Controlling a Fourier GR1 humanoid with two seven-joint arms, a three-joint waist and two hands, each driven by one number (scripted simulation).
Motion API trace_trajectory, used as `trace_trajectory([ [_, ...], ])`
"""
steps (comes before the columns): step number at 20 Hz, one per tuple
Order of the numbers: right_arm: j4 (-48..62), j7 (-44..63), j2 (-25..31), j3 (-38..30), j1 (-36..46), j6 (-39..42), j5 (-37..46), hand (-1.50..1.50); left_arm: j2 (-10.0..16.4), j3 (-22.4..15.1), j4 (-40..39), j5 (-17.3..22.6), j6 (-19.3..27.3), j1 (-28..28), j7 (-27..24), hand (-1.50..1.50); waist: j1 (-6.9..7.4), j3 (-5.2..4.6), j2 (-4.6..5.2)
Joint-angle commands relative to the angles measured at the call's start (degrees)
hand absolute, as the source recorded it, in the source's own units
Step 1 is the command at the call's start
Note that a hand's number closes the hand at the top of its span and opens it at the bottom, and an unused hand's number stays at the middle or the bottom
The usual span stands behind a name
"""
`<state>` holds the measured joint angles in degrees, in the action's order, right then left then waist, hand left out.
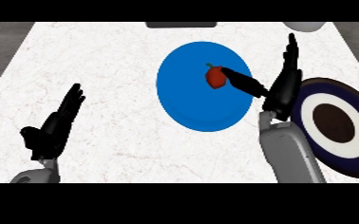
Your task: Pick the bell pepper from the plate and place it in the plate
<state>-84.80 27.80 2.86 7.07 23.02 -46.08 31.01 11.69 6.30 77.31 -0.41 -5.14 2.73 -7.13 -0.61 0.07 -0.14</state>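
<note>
1. Bell pepper (215, 77) pick-up is the step in hand. The right robot hand (282, 91) stands on edge just to the right of it, with its fingers (291, 52) straight and pointing away from the robot. Its thumb (242, 81) stretches left, and the tip reaches the pepper's right side.
2. That robot hand is open. Nothing is curled round the pepper, so I judge the grasp not yet made. Whether the thumb tip presses the pepper or only overlaps it from above cannot be told.
3. The pepper is small and red with a green stem. It lies on the blue plate (189, 95), just right of the plate's middle.
4. A second plate (347, 95), dark with a white ring and a dark centre, lies just right of the right robot hand. It is partly behind the grey forearm (291, 154), and it looks to be where the pepper should go.
5. The next move calls for the fingers to come over the far side of the pepper and close against the thumb. Then comes a lift clear of the blue rim and a short carry to the right.
6. The pepper is small and rounded, so it may roll away from the thumb if the fingers close late.
7. The left robot hand (52, 130) rests open at the lower left of the counter (105, 66), well apart from both plates.
</note>
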Motion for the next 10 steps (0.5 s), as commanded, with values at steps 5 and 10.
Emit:
trace_trajectory([
  [5, -18.0, -18.1, 9.5, -4.0, -22.8, 9.4, -19.3, -1.50, -2.0, -0.9, 2.0, -1.1, 1.3, -3.7, -1.9, 0.00, -0.04, -0.01, -0.04],
  [10, -15.6, -31.9, 10.8, -8.2, -32.0, 17.0, -28.4, -1.50, -0.9, -0.2, 2.9, -0.7, 1.4, 1.2, 4.0, 0.00, 0.10, 0.00, 0.05],
])
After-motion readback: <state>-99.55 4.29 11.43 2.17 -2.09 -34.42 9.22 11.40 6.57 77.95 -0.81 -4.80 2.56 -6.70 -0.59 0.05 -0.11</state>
